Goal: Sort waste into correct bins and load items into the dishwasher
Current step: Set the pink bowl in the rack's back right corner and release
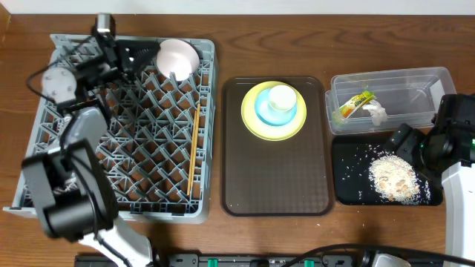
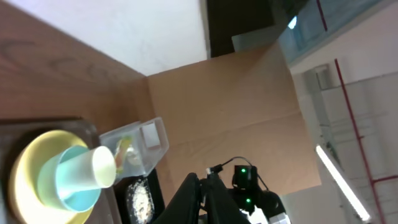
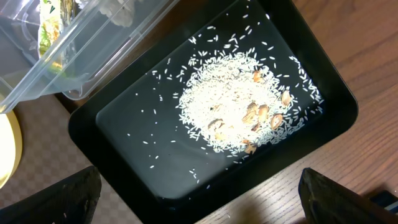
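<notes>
Wood-grain table (image 1: 297, 30) bearing grey lattice rack (image 1: 148, 148) with glossy white bowl (image 1: 177, 58) and thin chopsticks (image 1: 194, 148), left end effector (image 1: 148, 58) clenched next to bowl, right end effector (image 3: 199, 205) spread over rice-strewn black tray (image 3: 124, 124); wrapper (image 1: 356, 102) print illegible in clear tub (image 1: 415, 78).

White bowl (image 1: 177, 58), chopsticks (image 1: 195, 148) in grey rack (image 1: 210, 89); cup (image 1: 282, 96) atop blue bowl (image 1: 278, 119) atop plate (image 1: 246, 115).

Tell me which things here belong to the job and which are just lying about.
Job: dish rack, white bowl, chopsticks, plate, blue bowl, cup, clear tub, wrapper, tissue, black tray, food scraps.
Lying about: brown tray, table.
</notes>
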You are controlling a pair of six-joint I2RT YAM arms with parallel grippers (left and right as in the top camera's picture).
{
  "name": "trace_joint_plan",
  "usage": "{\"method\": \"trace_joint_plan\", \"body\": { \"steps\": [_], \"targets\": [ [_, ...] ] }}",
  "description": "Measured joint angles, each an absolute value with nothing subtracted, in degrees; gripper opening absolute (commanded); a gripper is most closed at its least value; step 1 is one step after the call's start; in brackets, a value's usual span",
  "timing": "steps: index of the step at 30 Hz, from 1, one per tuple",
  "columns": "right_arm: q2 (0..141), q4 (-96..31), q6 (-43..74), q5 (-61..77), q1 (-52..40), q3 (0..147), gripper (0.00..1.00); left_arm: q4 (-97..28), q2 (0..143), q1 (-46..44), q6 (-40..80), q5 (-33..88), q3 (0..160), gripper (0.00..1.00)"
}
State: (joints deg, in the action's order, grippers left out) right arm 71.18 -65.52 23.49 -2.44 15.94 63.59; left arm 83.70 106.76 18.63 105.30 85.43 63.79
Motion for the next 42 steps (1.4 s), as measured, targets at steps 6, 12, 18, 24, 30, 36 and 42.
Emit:
{"method": "trace_joint_plan", "body": {
  "steps": [6, 12, 18, 24, 30, 36, 42],
  "targets": [
    [71.2, -65.5, 23.5, -2.4, 15.9, 63.6, 0.99, 83.9, 98.9, 18.7, 107.3, 85.6, 64.2, 0.09],
    [71.2, -65.5, 23.5, -2.4, 15.9, 63.6, 0.99, 83.9, 93.1, 18.7, 108.1, 85.8, 64.3, 0.11],
    [71.2, -65.5, 23.5, -2.4, 15.9, 63.6, 0.99, 82.3, 87.4, 18.7, 111.0, 84.7, 64.3, 0.12],
    [71.2, -65.5, 23.5, -2.4, 15.9, 63.6, 0.99, 76.1, 75.7, 18.7, 112.5, 81.8, 64.3, 0.13],
    [71.2, -65.5, 23.5, -2.4, 15.9, 63.6, 0.99, 42.1, 64.7, 19.7, 97.8, 74.2, 65.6, 0.35],
    [71.2, -65.5, 23.5, -2.4, 15.9, 63.6, 0.99, -3.5, 66.5, 19.9, 67.1, 57.4, 65.8, 0.54],
    [71.2, -65.6, 23.5, -2.4, 15.9, 63.6, 0.99, -21.2, 69.7, 8.4, 45.5, 48.6, 65.2, 0.5]
  ]
}}
